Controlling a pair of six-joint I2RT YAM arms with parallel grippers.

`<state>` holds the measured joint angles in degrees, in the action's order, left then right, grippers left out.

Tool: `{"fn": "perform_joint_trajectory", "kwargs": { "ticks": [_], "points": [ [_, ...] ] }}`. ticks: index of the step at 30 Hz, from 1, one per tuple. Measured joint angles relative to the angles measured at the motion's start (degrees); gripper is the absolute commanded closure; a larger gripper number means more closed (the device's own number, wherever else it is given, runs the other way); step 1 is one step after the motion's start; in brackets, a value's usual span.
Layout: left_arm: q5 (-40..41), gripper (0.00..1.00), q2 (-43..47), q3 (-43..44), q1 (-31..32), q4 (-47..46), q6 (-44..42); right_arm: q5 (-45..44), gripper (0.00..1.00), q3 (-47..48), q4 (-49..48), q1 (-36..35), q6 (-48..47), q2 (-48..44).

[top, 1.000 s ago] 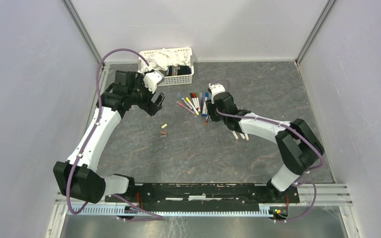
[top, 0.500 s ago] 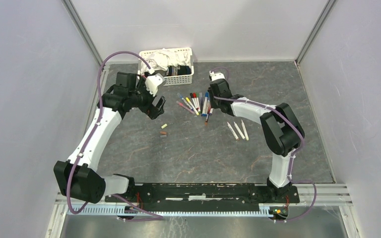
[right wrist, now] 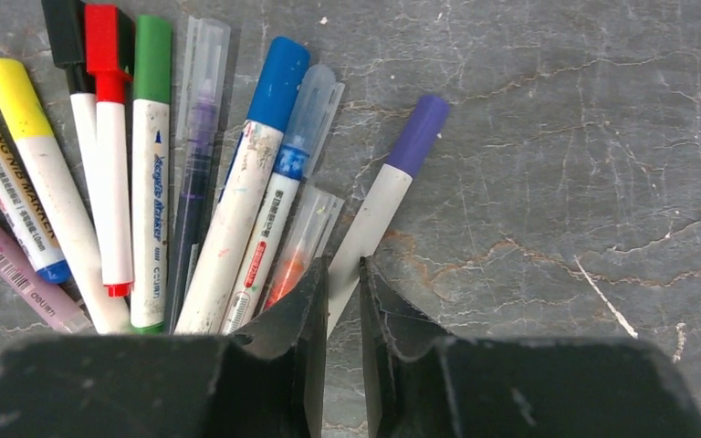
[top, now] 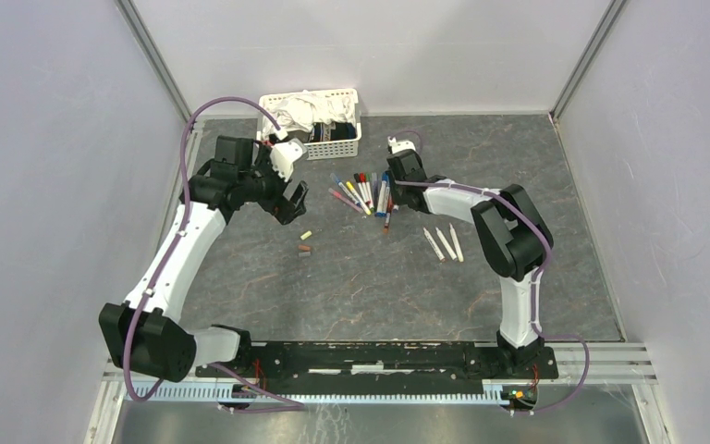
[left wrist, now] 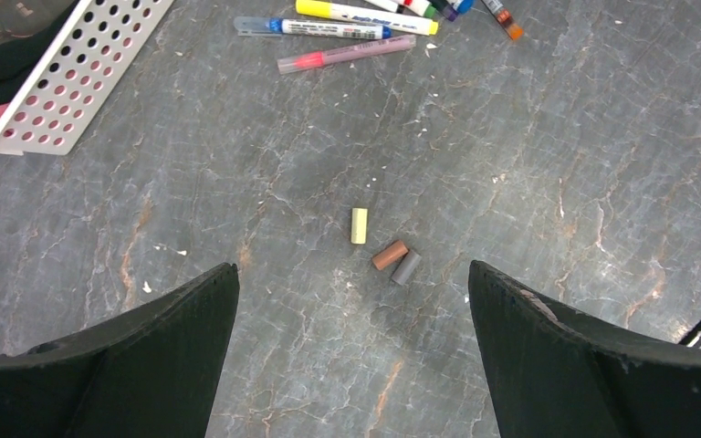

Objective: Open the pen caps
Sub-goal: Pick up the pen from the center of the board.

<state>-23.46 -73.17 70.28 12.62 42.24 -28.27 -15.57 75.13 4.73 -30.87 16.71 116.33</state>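
Several capped pens (top: 362, 192) lie fanned out on the grey table, seen close up in the right wrist view. My right gripper (right wrist: 342, 274) (top: 392, 196) stands at the fan's right edge. Its jaws are shut on the white barrel of the purple-capped pen (right wrist: 370, 219), and the purple cap (right wrist: 417, 135) points away from me. My left gripper (left wrist: 353, 265) (top: 287, 200) hangs open over bare table. Just ahead of it lie three loose pen caps: yellow (left wrist: 359, 225), brown (left wrist: 390, 255) and grey (left wrist: 406, 267).
A white slotted basket (top: 351, 94) of cloths stands at the back, its corner (left wrist: 64, 82) in the left wrist view. Three white capless pens (top: 444, 242) lie to the right of the fan. Pale walls enclose the table on three sides.
The right gripper's jaws have narrowed onto the purple-capped pen's barrel, and the right arm's elbow has swung left. The left gripper has barely moved and stays open.
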Motion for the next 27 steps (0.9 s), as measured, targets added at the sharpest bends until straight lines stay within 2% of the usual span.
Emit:
{"fn": "perform_joint_trajectory", "kwargs": {
  "ticks": [4, 8, 12, 14, 18, 23, 27],
  "points": [
    [-1.0, 0.00, 0.1, -0.2, 0.0, 0.8, 0.0, 0.0, 0.82, -1.2, -1.9, 0.8, 0.2, -0.3],
    [-2.3, 0.00, 0.1, -0.4, 0.0, 1.3, 0.0, 0.5, 0.71, -4.7, -3.8, 2.2, 0.1, -2.1],
    [-4.0, 0.00, 0.1, -0.5, 0.0, 1.5, 0.0, 1.0, 0.72, -6.7, -4.3, 3.1, 0.1, -3.0],
    [-4.7, 0.00, 0.1, -0.5, 0.0, 1.4, 0.0, 1.1, 0.76, -7.8, -5.5, 3.2, 0.1, -3.4],
    [-5.9, 0.00, 0.1, -0.5, 0.0, 1.6, 0.0, 1.1, 1.00, -8.7, -6.2, 3.2, -0.4, -3.9],
    [-8.2, 0.00, 0.1, -0.5, 0.1, 2.7, -0.7, 2.1, 1.00, -9.8, -3.2, 3.3, -1.8, -6.4],
    [-11.5, 0.00, 0.2, -0.9, 0.1, 3.5, -4.4, 8.3, 1.00, -10.8, -1.0, 3.4, -3.5, -12.1]
  ]
}}
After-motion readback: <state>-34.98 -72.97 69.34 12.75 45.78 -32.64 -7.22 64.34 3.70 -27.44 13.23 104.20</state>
